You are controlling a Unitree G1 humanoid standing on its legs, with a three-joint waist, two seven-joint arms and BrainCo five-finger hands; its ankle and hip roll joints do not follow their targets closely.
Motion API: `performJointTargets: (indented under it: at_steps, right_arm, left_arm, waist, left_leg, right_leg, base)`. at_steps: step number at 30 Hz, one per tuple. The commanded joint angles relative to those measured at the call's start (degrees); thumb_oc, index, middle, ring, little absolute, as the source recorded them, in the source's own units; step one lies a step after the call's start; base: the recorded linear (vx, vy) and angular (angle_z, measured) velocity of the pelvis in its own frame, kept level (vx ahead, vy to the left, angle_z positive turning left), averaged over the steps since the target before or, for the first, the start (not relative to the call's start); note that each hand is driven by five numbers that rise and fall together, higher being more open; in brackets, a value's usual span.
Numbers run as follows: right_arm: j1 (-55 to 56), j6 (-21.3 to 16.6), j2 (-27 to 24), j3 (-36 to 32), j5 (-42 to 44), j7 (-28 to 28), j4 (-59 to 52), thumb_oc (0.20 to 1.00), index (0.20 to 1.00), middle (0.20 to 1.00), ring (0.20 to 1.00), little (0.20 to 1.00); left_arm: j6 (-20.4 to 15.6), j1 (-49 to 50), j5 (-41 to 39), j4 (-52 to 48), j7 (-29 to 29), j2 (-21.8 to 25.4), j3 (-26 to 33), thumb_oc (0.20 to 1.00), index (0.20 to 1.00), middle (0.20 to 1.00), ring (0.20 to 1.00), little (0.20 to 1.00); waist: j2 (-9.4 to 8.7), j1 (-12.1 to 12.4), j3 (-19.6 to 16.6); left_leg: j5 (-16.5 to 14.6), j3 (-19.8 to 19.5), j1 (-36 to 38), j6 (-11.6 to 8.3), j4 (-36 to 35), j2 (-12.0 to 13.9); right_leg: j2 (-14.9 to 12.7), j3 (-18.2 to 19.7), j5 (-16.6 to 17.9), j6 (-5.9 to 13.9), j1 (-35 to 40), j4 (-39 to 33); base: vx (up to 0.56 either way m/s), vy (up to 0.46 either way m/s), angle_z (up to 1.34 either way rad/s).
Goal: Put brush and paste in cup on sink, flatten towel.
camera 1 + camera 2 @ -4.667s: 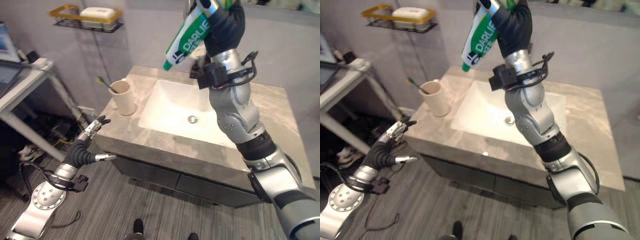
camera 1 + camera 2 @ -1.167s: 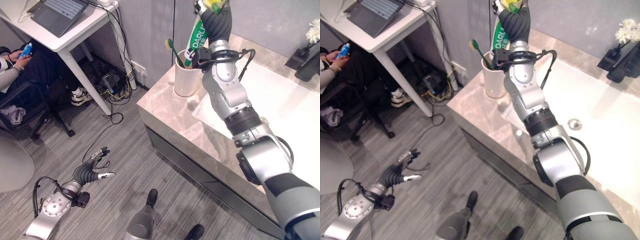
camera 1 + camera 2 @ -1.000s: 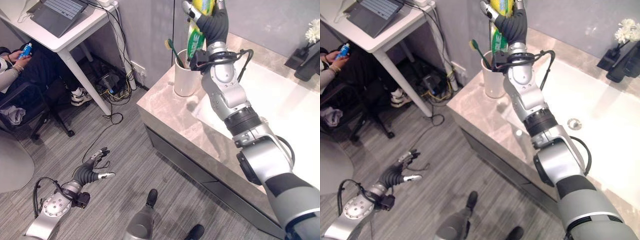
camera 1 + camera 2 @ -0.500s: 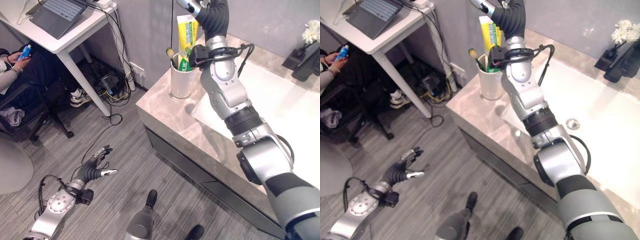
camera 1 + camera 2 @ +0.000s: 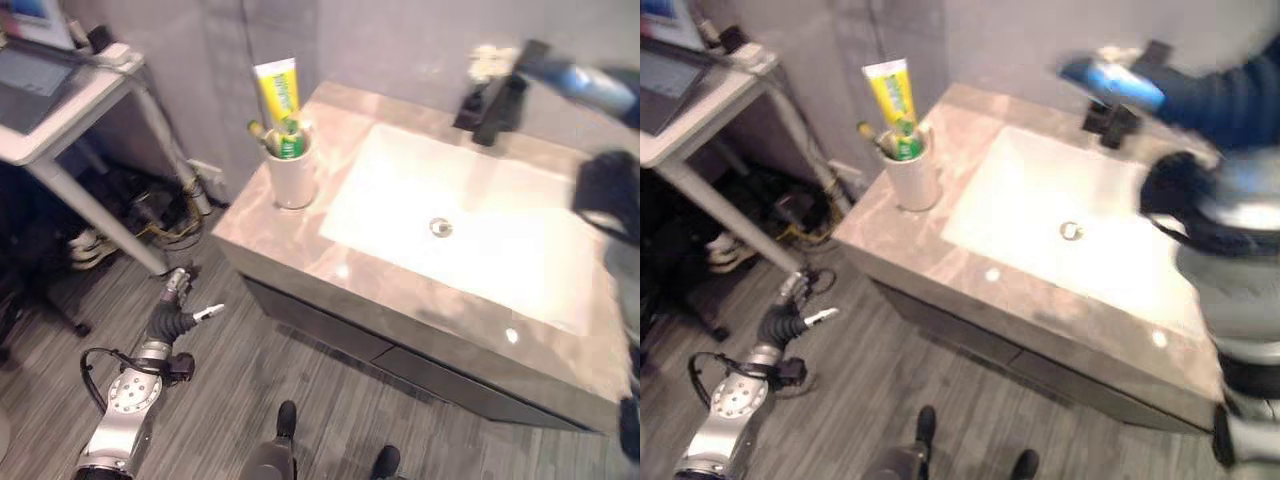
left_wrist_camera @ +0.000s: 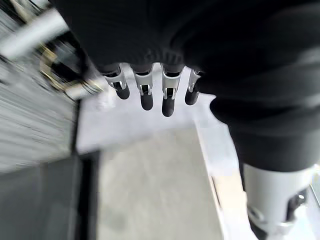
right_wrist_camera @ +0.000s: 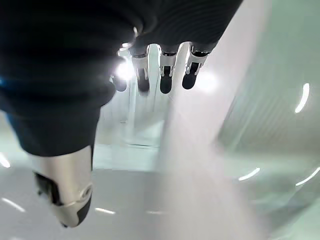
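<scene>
A yellow and green toothpaste tube [image 5: 278,96] stands upright in the cream cup [image 5: 291,180], and a toothbrush [image 5: 262,135] leans in the same cup. The cup sits on the far left corner of the grey stone counter [image 5: 300,250], beside the white sink basin [image 5: 470,225]. My right hand [image 5: 1185,90] is blurred above the black faucet [image 5: 497,105], far from the cup. Its fingers [image 7: 165,75] are straight and hold nothing. My left hand [image 5: 178,310] hangs low over the wooden floor left of the counter, its fingers [image 6: 145,92] straight and empty.
A white desk [image 5: 60,125] with a laptop stands at the far left, with cables and plugs [image 5: 150,210] on the floor beneath it. The counter's front edge [image 5: 400,345] runs across the middle.
My right hand lowered the toothpaste into the cup, let it go and swung right toward the faucet. The camera has also turned, so the whole picture has shifted.
</scene>
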Motion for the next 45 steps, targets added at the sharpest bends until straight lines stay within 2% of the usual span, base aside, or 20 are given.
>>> performJointTargets:
  at_steps: [1, 5, 6, 8, 10, 11, 13, 14, 15, 18, 20, 21, 22, 23, 25, 30, 33, 36, 39, 45]
  right_arm:
    - [13.9, 7.9, -0.2, -21.1, -21.2, -14.4, 1.8, 1.0, 1.0, 1.0, 1.0, 1.0]
    - [22.4, 11.6, 3.2, -30.5, -22.2, -18.0, 5.7, 1.0, 1.0, 1.0, 1.0, 1.0]
    - [27.1, 11.3, 7.6, -33.7, -19.9, -18.8, 8.3, 1.0, 1.0, 1.0, 1.0, 1.0]
    - [30.8, 11.1, 10.3, -35.4, -17.8, -19.5, 10.4, 1.0, 1.0, 1.0, 1.0, 1.0]
    - [37.6, 11.0, 15.7, -37.0, -13.6, -20.2, 18.2, 1.0, 1.0, 1.0, 1.0, 1.0]
    - [37.9, 10.2, 17.3, -37.0, -12.5, -21.3, 18.8, 1.0, 1.0, 1.0, 1.0, 1.0]
    - [38.8, 7.9, 23.8, -35.1, -4.1, -22.2, 27.0, 1.0, 1.0, 1.0, 1.0, 1.0]
    - [38.8, 7.4, 23.6, -34.9, -3.7, -22.5, 27.7, 1.0, 1.0, 1.0, 1.0, 1.0]
    - [37.1, 3.9, 25.0, -32.1, 8.8, -25.2, 46.3, 1.0, 1.0, 1.0, 1.0, 1.0]
    - [33.0, -2.1, 25.7, -27.8, 28.0, -21.8, 67.8, 1.0, 1.0, 1.0, 1.0, 1.0]
    - [31.5, -2.7, 25.4, -24.1, 36.0, -15.9, 79.0, 1.0, 1.0, 1.0, 1.0, 1.0]
    - [31.0, -3.2, 24.8, -23.9, 36.6, -15.4, 80.1, 1.0, 1.0, 1.0, 1.0, 1.0]
    - [28.0, -1.7, 25.9, -17.9, 46.0, -5.1, 92.2, 1.0, 1.0, 1.0, 1.0, 1.0]
    - [25.0, 0.4, 27.3, -13.0, 53.7, 3.9, 98.0, 1.0, 1.0, 1.0, 1.0, 1.0]
    - [24.7, 2.2, 29.7, -6.9, 52.5, 9.8, 98.8, 1.0, 1.0, 1.0, 1.0, 1.0]
    - [21.5, 4.8, 31.5, -0.4, 48.4, 13.3, 102.6, 1.0, 1.0, 1.0, 1.0, 1.0]
    - [17.3, 6.8, 34.3, 10.5, 37.8, 15.4, 102.8, 1.0, 1.0, 1.0, 1.0, 1.0]
    - [15.6, 7.0, 35.7, 21.3, 26.4, 16.7, 96.6, 1.0, 1.0, 1.0, 1.0, 1.0]
    - [14.5, 7.1, 35.6, 26.1, 22.1, 17.9, 92.1, 1.0, 1.0, 1.0, 1.0, 1.0]
    - [13.0, 8.0, 36.3, 27.0, 21.5, 18.9, 94.2, 1.0, 1.0, 1.0, 1.0, 1.0]
  left_arm:
    - [-7.2, 16.4, 2.7, -20.4, -1.0, 1.6, 7.5, 1.0, 1.0, 1.0, 1.0, 1.0]
    - [-9.1, 21.3, 1.4, -25.2, -3.3, 5.4, 9.7, 1.0, 1.0, 1.0, 1.0, 1.0]
    - [-10.3, 22.4, 3.1, -26.1, -1.4, 5.8, 11.4, 1.0, 1.0, 1.0, 1.0, 1.0]
    - [-10.8, 22.8, 3.2, -25.2, -0.1, 5.9, 11.7, 0.956, 0.956, 0.956, 0.956, 0.956]
    - [-11.5, 23.2, 3.5, -23.5, 1.8, 4.7, 13.1, 0.426, 0.426, 0.426, 0.426, 0.426]
    - [-11.6, 23.7, 3.4, -23.4, 2.4, 4.5, 12.9, 0.2, 0.2, 0.2, 0.2, 0.2]
    - [-11.6, 25.1, 3.4, -22.4, 3.3, 4.6, 13.0, 0.2, 0.2, 0.2, 0.2, 0.2]
    - [-11.6, 25.2, 3.3, -22.4, 3.4, 4.8, 13.1, 0.2, 0.2, 0.2, 0.2, 0.2]
    - [-11.9, 24.8, 2.3, -21.2, 3.8, 6.1, 12.4, 0.2, 0.2, 0.2, 0.2, 0.2]
    - [-11.8, 22.8, -0.4, -19.3, 4.3, 7.4, 12.4, 0.2, 0.2, 0.2, 0.2, 0.2]
    - [-11.1, 20.3, -2.0, -17.1, 4.1, 6.8, 12.5, 0.2, 0.2, 0.2, 0.2, 0.2]
    - [-11.1, 20.2, -2.0, -17.0, 4.0, 6.7, 12.6, 0.2, 0.2, 0.2, 0.2, 0.2]
    - [-10.5, 17.3, -2.4, -16.0, 4.0, 5.1, 13.3, 0.2, 0.2, 0.2, 0.2, 0.2]
    - [-10.3, 14.1, -0.5, -14.3, 4.7, 4.9, 14.9, 0.2, 0.2, 0.2, 0.2, 0.2]
    - [-9.7, 10.6, -0.6, -12.1, 4.7, 3.9, 14.9, 0.2, 0.2, 0.2, 0.2, 0.2]
    - [-9.2, 7.9, -0.8, -11.6, 3.7, 3.1, 14.1, 0.2, 0.2, 0.2, 0.2, 0.2]
    - [-8.9, 5.5, -0.2, -11.1, 3.6, 3.0, 13.2, 0.2, 0.2, 0.2, 0.2, 0.2]
    - [-9.0, 3.9, -2.2, -10.7, 3.7, 3.0, 13.6, 0.2, 0.2, 0.2, 0.2, 0.2]
    - [-8.7, 2.1, -6.5, -11.0, 2.0, 2.7, 12.1, 0.2, 0.2, 0.2, 0.2, 0.2]
    - [-7.2, 0.6, -14.5, -10.6, -1.7, 2.1, 9.5, 0.2, 0.2, 0.2, 0.2, 0.2]
  waist:
    - [-0.52, 0.9, -3.1]
    - [-0.32, 0.5, -2.6]
    - [0.05, -1.1, -2.5]
    - [-0.49, -1.3, -2.6]
    - [-0.39, -2.7, -2.4]
    - [-0.35, -3.1, -2.4]
    - [-0.06, -3.4, -2.3]
    - [-0.28, -3.4, -2.2]
    - [-0.18, -3.5, -2.1]
    - [0.28, -3.3, -1.9]
    - [0.74, -2.8, -1.6]
    - [0.78, -3.0, -1.5]
    - [1.58, -2.3, -0.6]
    - [2.44, -1.7, -0.1]
    - [3.3, -1.2, 0.2]
    - [4.52, -0.3, 0.0]
    - [5.7, 0.5, 0.5]
    - [6.27, 0.7, 1.2]
    - [6.48, 0.3, 1.4]
    - [6.95, -0.3, 1.6]
  left_leg:
    - [-2.8, 1.9, 0.7, -2.29, 0.4, 1.8]
    - [-2.1, 2.4, 0.1, -1.3, 0.4, 1.6]
    - [-2.3, 3.3, 0.6, -0.92, 0.4, 1.8]
    - [-2.5, 4.0, 1.1, -0.83, 0.4, 1.9]
    - [-2.9, 5.0, 1.8, -0.9, 0.4, 2.2]
    - [-2.6, 5.2, 1.8, -0.8, 0.4, 2.2]
    - [-3.1, 5.8, 2.4, -0.83, 0.4, 2.5]
    - [-2.7, 5.9, 2.3, -0.77, 0.4, 2.5]
    - [-2.7, 6.4, 2.6, -0.95, 0.4, 2.7]
    - [-3.0, 6.4, 2.8, -1.52, 0.4, 3.0]
    - [-2.6, 6.2, 2.4, -1.84, 0.4, 3.0]
    - [-2.2, 6.2, 2.1, -1.78, 0.4, 3.0]
    - [-1.7, 6.2, 1.5, -2.38, 0.4, 3.0]
    - [-1.1, 6.1, 0.7, -2.98, 0.4, 3.2]
    - [-0.7, 6.0, 0.2, -3.37, 0.4, 3.1]
    - [-0.3, 5.6, -0.3, -3.61, 0.4, 3.1]
    - [0.0, 5.9, -0.5, -3.78, 0.4, 3.1]
    - [0.3, 6.4, -1.2, -4.21, 0.4, 3.3]
    - [1.0, 6.8, -2.2, -4.35, 0.4, 3.5]
    - [1.1, 7.3, -2.5, -4.43, 0.4, 3.7]
  right_leg:
    - [-3.3, 2.1, 2.2, 3.64, 0.1, 0.1]
    - [-3.3, 3.4, 3.1, 3.81, -1.3, 0.0]
    - [-3.0, 5.0, 3.3, 3.81, -2.0, 0.1]
    - [-2.8, 6.0, 3.4, 3.72, -2.2, 0.1]
    - [-2.5, 7.0, 3.0, 3.72, -2.4, 0.3]
    - [-2.5, 7.2, 3.3, 3.55, -2.6, 0.2]
    - [-2.3, 7.8, 3.0, 3.56, -2.8, 0.3]
    - [-2.3, 7.9, 3.3, 3.44, -2.9, 0.2]
    - [-2.2, 8.0, 3.4, 3.45, -2.9, 0.2]
    - [-2.0, 8.1, 3.2, 3.47, -2.9, 0.2]
    - [-2.1, 7.8, 3.3, 3.35, -3.0, 0.2]
    - [-2.1, 7.8, 3.6, 3.23, -3.2, 0.1]
    - [-2.2, 7.3, 3.8, 3.09, -3.7, 0.0]
    - [-2.3, 6.9, 3.9, 2.86, -4.3, 0.0]
    - [-2.4, 6.1, 3.8, 2.61, -4.1, 0.0]
    - [-2.6, 5.2, 3.5, 2.51, -4.0, 0.0]
    - [-2.9, 5.3, 3.6, 2.43, -4.4, 0.0]
    - [-2.9, 6.1, 3.7, 2.34, -5.6, 0.0]
    - [-2.7, 6.5, 4.0, 2.19, -6.8, 0.0]
    - [-2.6, 6.9, 4.1, 2.09, -7.6, 0.0]
  base:
    - [-0.07, -0.033, -0.08]
    - [-0.05, -0.007, -0.17]
    - [-0.03, 0.015, -0.12]
    - [0.01, -0.005, -0.2]
    - [0.02, -0.01, -0.32]
    - [0.01, -0.014, -0.33]
    - [0.01, -0.021, -0.24]
    - [-0.01, -0.036, -0.21]
    - [-0.01, -0.035, -0.17]
    - [0.01, -0.033, -0.15]
    - [-0.02, -0.008, 0.0]
    - [-0.06, -0.031, 0.0]
    - [-0.1, -0.06, -0.01]
    - [-0.06, -0.075, 0.03]
    - [-0.02, -0.058, 0.07]
    - [0.0, -0.04, 0.14]
    - [0.0, -0.02, 0.13]
    - [-0.01, -0.02, -0.01]
    - [0.0, -0.032, -0.07]
    - [0.0, -0.005, -0.01]
